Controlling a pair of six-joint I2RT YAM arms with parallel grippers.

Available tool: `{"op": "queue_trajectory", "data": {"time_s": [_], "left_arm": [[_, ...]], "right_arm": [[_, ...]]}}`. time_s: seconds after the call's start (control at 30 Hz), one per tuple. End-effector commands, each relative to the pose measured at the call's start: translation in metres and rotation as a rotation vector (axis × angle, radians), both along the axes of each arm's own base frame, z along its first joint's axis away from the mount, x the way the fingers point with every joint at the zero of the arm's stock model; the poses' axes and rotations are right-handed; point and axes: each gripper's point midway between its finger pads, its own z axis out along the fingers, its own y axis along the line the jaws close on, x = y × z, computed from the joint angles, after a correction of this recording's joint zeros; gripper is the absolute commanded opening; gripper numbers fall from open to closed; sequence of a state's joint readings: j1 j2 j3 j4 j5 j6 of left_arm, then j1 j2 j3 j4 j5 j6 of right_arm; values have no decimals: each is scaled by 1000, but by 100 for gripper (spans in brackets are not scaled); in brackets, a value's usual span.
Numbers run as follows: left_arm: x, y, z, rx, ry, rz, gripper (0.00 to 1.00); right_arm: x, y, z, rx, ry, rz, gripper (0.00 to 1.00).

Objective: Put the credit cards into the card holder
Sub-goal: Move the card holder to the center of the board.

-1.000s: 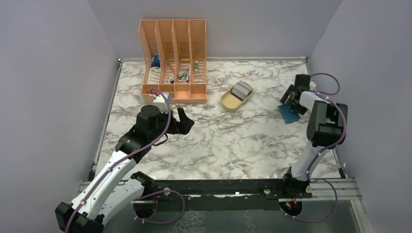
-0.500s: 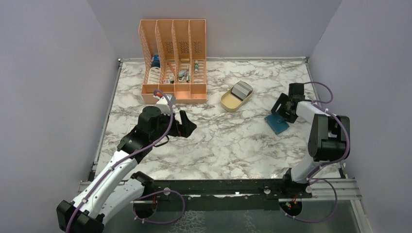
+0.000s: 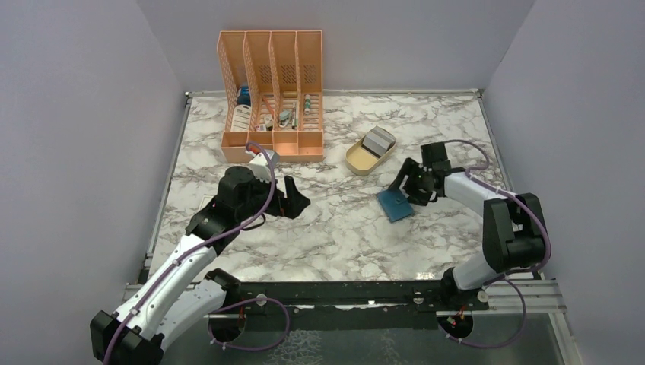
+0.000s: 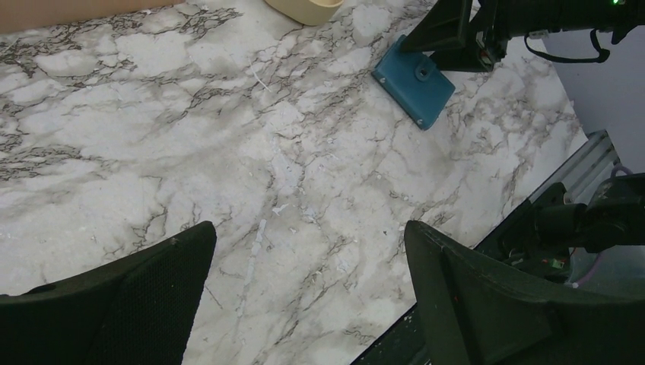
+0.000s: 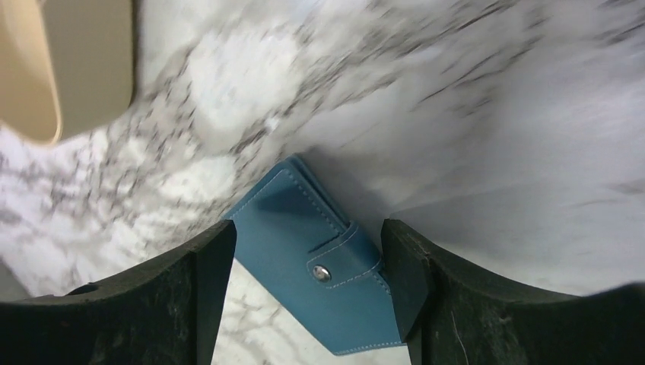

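Observation:
The teal-blue card holder (image 3: 394, 204) lies closed and flat on the marble table, right of centre, stud side up. It also shows in the left wrist view (image 4: 414, 82) and the right wrist view (image 5: 289, 251). My right gripper (image 3: 408, 190) straddles it (image 5: 306, 236), with both fingers touching its edges. The credit cards (image 3: 378, 141) sit stacked in the beige oval tray (image 3: 357, 160), a grey one on top. My left gripper (image 3: 293, 196) is open and empty above bare marble left of centre (image 4: 308, 228).
An orange slotted file rack (image 3: 272, 99) with small items stands at the back left. The tray's edge shows in the right wrist view (image 5: 68, 68), just behind the card holder. Walls close the left, back and right sides. A black rail runs along the near edge.
My right gripper has moved left and nearer, from the right edge toward the centre, taking the card holder with it. My left gripper has shifted slightly right.

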State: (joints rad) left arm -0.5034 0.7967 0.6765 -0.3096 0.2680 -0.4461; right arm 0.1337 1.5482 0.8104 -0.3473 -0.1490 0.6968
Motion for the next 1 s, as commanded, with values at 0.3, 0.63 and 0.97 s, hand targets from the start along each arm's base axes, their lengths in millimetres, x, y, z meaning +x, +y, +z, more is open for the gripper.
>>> {"op": "queue_trajectory", "data": {"time_s": [0.3,0.63,0.97], "left_arm": [[-6,-17,-16,-39,100,-78,90],[-5,-24,-34,-69,232,-39,76],[-1,-25,-43,-57,281,-13,70]], "right_arm": [[-60,95,8,96,38,261,69],[-53,104,0,-46,-42,367,59],[-29,107,5,-75,-149,364,69]]}}
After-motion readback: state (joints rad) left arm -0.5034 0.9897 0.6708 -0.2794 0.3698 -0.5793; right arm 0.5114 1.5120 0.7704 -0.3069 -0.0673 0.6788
